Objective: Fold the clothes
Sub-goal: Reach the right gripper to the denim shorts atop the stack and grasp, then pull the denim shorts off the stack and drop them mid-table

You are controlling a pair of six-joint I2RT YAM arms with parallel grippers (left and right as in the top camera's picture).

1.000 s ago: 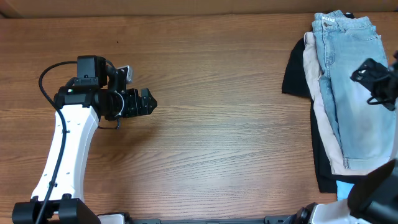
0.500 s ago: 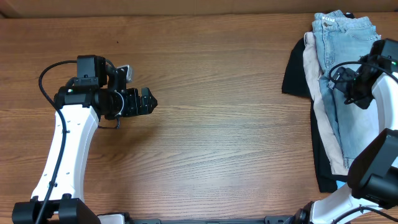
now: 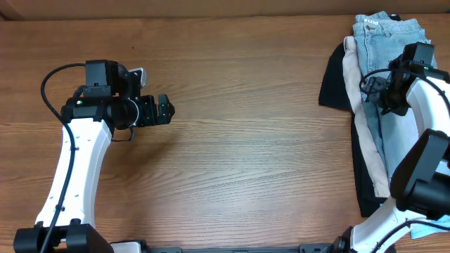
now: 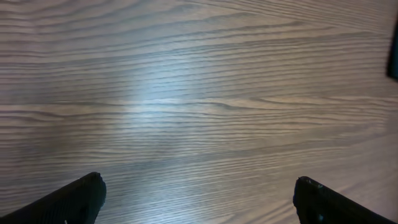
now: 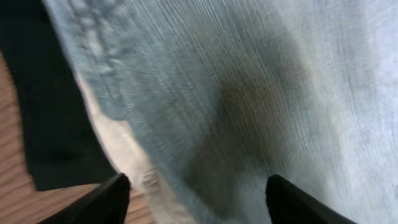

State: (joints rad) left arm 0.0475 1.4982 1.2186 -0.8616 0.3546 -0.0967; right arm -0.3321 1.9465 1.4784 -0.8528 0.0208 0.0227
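Observation:
The light-blue denim shorts lie folded lengthwise on top of a pile at the table's far right, waistband toward the back. My right gripper is open just above their left edge; its wrist view shows the denim filling the space between the two spread fingers. My left gripper is open and empty over bare wood at the left, with only table showing between its fingers.
Beige shorts lie under the denim, and a black garment lies under both, sticking out left and toward the front. A small blue thing shows at the pile's front edge. Wooden table.
My right arm has swung in from the right edge and moved left and down across the denim shorts to their left edge. The left gripper has barely shifted.

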